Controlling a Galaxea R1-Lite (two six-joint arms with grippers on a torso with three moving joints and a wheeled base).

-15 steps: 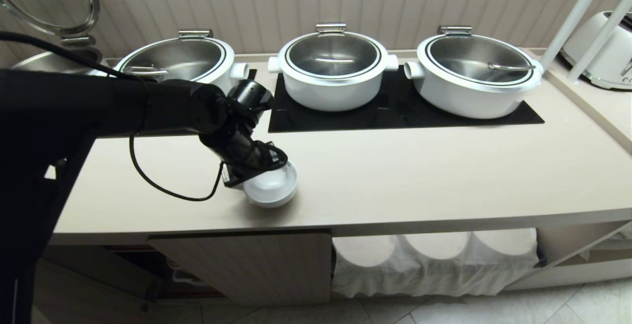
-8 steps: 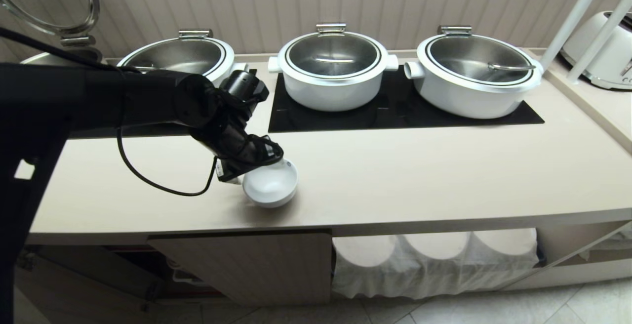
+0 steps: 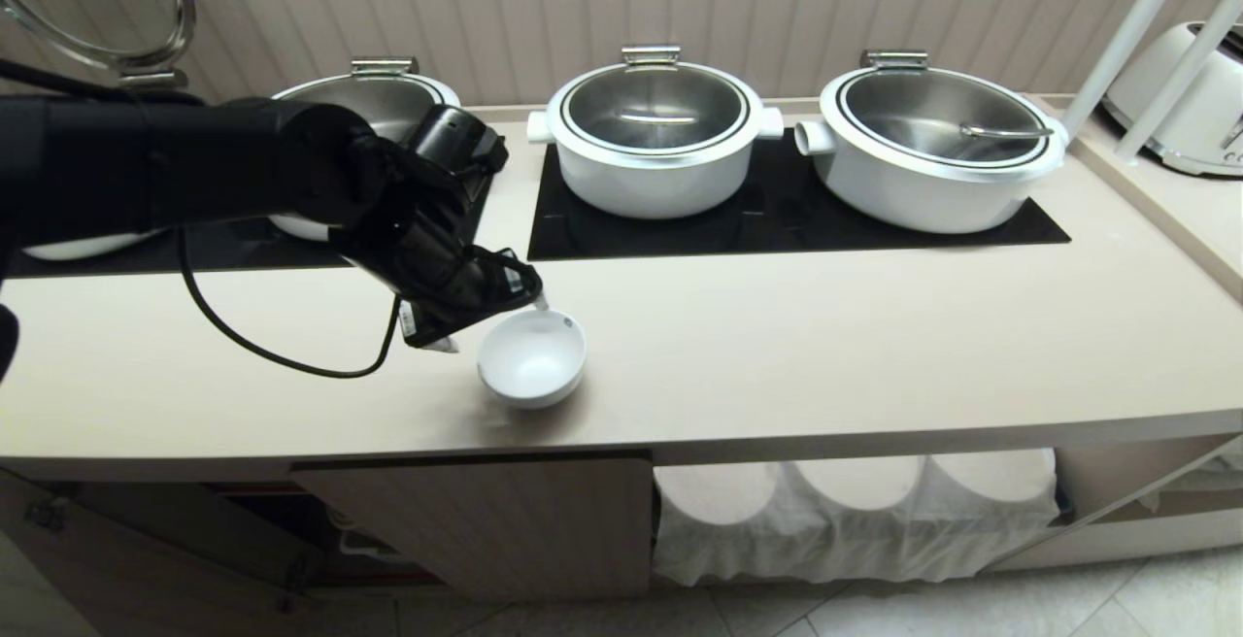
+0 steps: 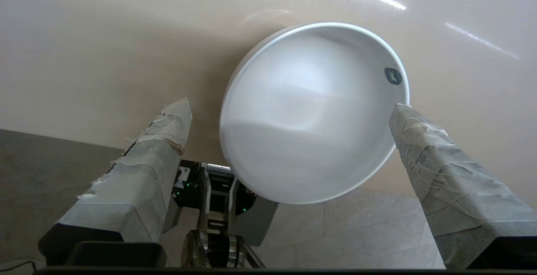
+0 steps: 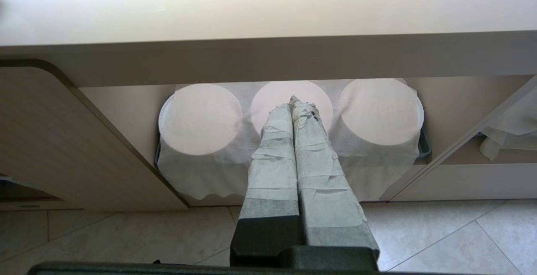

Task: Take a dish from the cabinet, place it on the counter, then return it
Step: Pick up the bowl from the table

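In your head view, the dish [image 3: 532,358] sits upright on the counter [image 3: 825,346], low and left of centre, close to the front edge. The left gripper [image 3: 490,321] hangs just to its upper left, black arm reaching in from the left edge; you cannot judge the finger spread from here. Behind, along the top of the frame, four white pots [image 3: 656,137] stand on black inset panels; the right one has a closed glass lid with a handle, the middle one has one too. Below the counter edge you see the cabinet [image 3: 505,520] door at lower centre, and to its right a niche with white cloth [image 3: 855,520].

Your left wrist view gives what the head view hides: the taped fingers [image 4: 142,174] stand spread wide on either side of the dish [image 4: 310,115]. One fingertip meets the rim in this view at centre right, though actual contact is unclear; the other is apart from it, lower left. The dish is empty but for a small dark mark near its rim. Nothing is gripped.

Your right wrist view alone shows the right gripper [image 5: 293,103], fingers pressed together and empty, pointing at three cloth-covered round shapes in the niche at centre frame, with the cabinet [image 5: 63,141] door at the left.
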